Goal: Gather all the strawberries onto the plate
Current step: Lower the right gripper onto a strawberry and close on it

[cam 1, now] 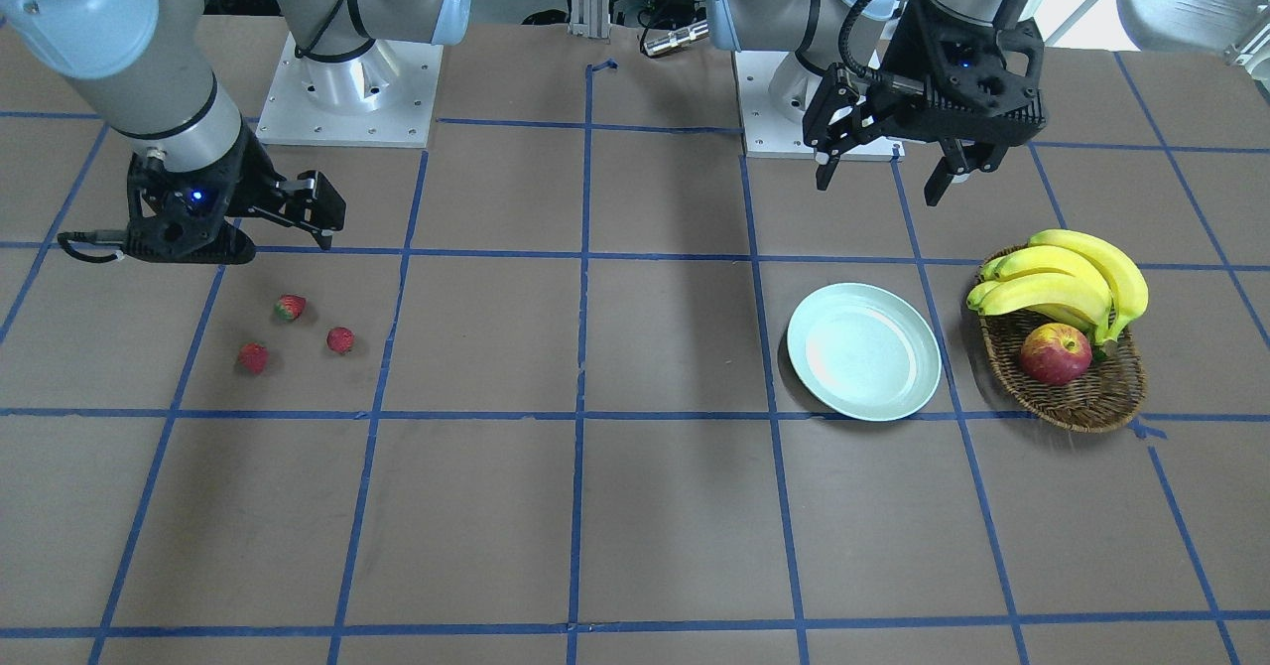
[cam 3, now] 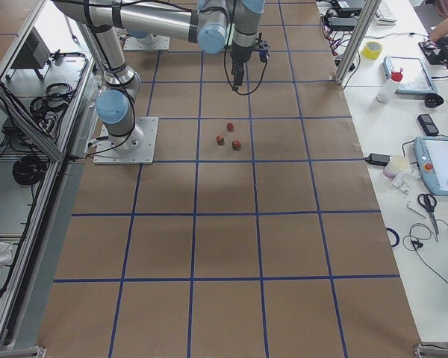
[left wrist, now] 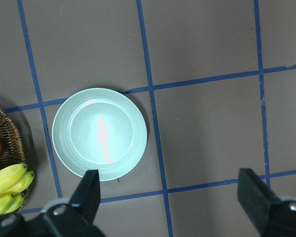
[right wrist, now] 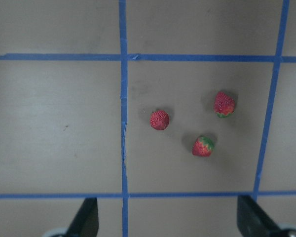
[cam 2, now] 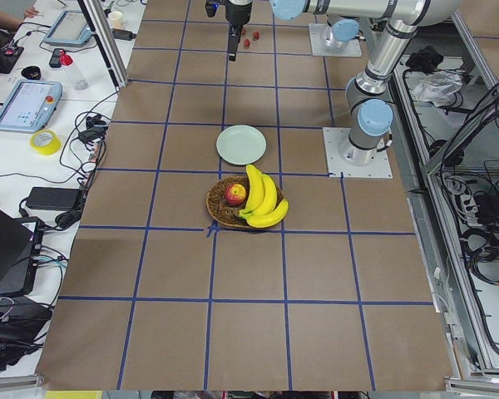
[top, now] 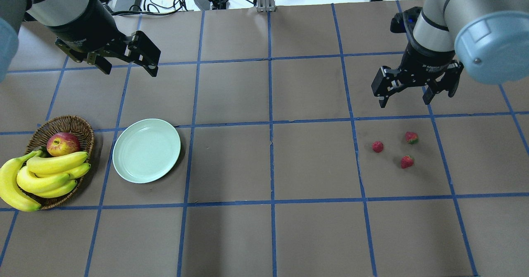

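Three small red strawberries (top: 377, 146) (top: 411, 137) (top: 407, 161) lie close together on the brown table at the right of the overhead view. The right wrist view shows them too (right wrist: 160, 120) (right wrist: 224, 103) (right wrist: 203, 146). My right gripper (top: 404, 102) is open and empty, hovering above the table just beyond them. The pale mint plate (top: 146, 151) sits empty at the left, also in the left wrist view (left wrist: 99, 133). My left gripper (top: 130, 68) is open and empty, raised beyond the plate.
A brown wicker basket (top: 84, 128) stands just left of the plate, holding a red-yellow apple (top: 63, 143) and a bunch of bananas (top: 45, 173). Blue tape lines grid the table. The arm bases stand at the table's robot side (cam 1: 347, 89).
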{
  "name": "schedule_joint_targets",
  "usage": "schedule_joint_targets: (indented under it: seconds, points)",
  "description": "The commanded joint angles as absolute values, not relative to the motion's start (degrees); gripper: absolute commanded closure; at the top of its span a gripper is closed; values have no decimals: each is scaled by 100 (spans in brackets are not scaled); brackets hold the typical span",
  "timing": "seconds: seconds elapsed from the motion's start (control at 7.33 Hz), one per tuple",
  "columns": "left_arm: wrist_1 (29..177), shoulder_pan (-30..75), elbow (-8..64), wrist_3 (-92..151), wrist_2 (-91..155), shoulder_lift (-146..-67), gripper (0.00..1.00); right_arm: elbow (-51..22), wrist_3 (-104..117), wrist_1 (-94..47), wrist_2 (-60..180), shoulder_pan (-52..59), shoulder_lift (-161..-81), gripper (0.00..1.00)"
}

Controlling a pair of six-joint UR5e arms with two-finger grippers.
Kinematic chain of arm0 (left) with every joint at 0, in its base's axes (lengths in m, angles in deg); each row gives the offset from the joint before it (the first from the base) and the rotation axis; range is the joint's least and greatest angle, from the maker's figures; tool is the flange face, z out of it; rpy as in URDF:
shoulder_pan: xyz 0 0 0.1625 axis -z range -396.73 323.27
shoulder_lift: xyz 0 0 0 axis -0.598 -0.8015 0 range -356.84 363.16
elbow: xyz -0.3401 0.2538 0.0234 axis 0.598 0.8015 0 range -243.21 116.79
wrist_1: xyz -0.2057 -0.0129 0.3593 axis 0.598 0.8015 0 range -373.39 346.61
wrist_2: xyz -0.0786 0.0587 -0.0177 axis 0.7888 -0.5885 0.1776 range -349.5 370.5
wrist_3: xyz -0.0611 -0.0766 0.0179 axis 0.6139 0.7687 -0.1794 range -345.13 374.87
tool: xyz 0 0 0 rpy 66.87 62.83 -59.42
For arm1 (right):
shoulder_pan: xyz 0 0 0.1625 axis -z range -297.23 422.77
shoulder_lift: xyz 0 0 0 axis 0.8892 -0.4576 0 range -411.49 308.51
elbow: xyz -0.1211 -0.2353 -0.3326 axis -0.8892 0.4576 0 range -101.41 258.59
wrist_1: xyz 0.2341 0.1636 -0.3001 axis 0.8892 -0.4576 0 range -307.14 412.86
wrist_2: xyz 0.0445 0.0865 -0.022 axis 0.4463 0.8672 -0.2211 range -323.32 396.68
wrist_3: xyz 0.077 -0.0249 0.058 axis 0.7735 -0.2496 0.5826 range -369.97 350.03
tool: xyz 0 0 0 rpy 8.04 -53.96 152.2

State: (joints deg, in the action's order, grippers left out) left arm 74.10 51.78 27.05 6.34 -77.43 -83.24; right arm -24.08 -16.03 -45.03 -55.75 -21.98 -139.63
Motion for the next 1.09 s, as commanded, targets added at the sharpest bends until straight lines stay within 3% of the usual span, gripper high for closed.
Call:
schedule_joint_targets:
  seconds: [0.0, 0.27, 0.68, 0.95]
  points:
    - [7406, 5178, 2705, 634, -7739, -8324, 0, -3762, -1630, -6787, -5552, -2126, -13563, 0]
    - [7406, 5178, 2705, 643, -7748, -8324, 0, -4540, -1656, -8402, -5403, -2126, -13001, 0]
    - [7414, 5178, 2705, 625, -7748, -8315, 0, -4595, -1665, -8531, -5472, -2126, -12717, 7]
    - [7414, 5178, 2705, 634, -7739, -8315, 0, -4604, -1700, -8391, -5604, -2082, -12760, 28]
